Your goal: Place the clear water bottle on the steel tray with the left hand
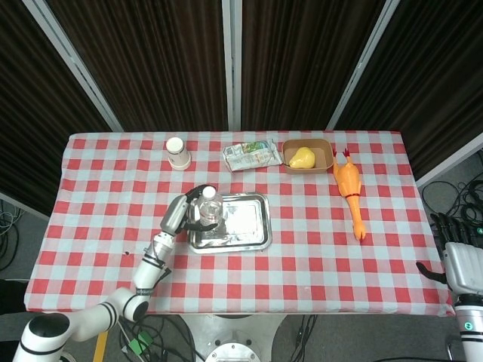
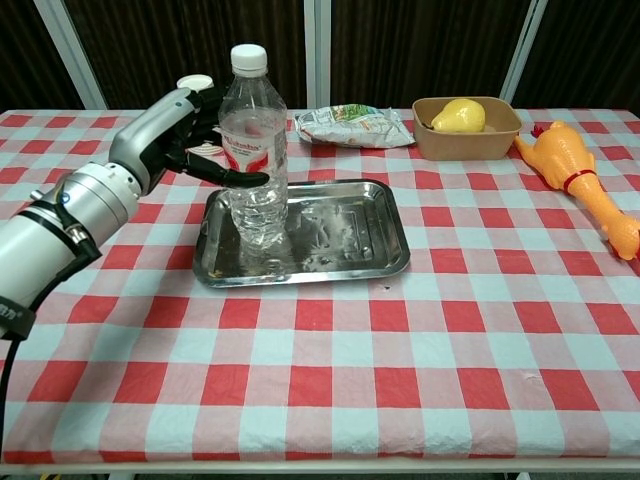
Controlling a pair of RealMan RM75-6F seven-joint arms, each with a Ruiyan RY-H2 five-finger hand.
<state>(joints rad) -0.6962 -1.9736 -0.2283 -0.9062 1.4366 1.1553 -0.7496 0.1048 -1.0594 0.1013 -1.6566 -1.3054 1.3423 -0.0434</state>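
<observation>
The clear water bottle (image 2: 255,150) with a white cap and red label stands upright on the left part of the steel tray (image 2: 350,235). My left hand (image 2: 180,130) reaches in from the left and holds the bottle at its middle, thumb across the front and fingers behind it. In the head view the bottle (image 1: 210,207) sits at the tray's (image 1: 245,226) left end with the left hand (image 1: 183,213) beside it. My right hand (image 1: 459,255) hangs off the table's right edge, fingers apart, holding nothing.
A paper cup (image 1: 177,152) stands at the back left. A snack bag (image 2: 352,125) lies behind the tray. A brown box holding a yellow fruit (image 2: 465,125) sits at the back right, and a rubber chicken (image 2: 580,185) lies on the right.
</observation>
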